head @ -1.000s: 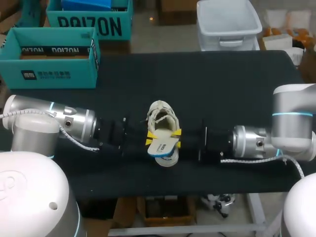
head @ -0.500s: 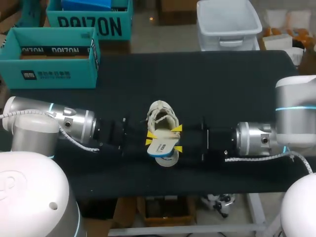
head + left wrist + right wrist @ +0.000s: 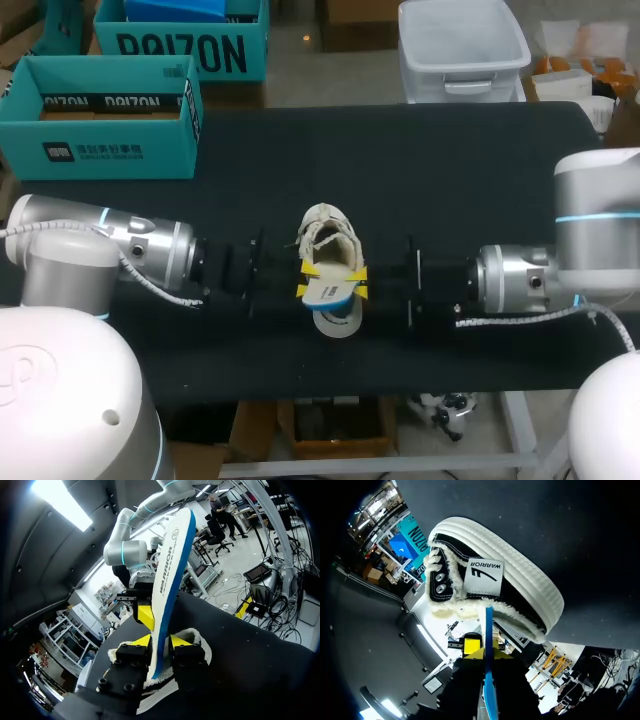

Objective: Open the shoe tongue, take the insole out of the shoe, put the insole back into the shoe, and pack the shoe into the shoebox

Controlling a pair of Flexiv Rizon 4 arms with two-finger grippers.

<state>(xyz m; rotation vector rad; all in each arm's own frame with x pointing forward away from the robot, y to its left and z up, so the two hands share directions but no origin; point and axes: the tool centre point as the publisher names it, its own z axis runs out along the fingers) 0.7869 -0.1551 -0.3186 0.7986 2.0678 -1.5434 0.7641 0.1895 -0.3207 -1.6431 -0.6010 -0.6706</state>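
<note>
Between left hand point(image 3: 161, 641) and right hand point(image 3: 360, 282), the right clenched on it, the left opening: insole point(image 3: 172, 570) on edge over shoe point(image 3: 327, 232), likely steadied to slide through the opening

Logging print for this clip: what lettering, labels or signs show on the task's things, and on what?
Dark capital lettering: along the white face of the blue-edged foam insole.
A logo and one word: on a white tag on the black fleece-lined shoe.
Lettering and a small front label, too small to read: on the teal cardboard shoebox.
</note>
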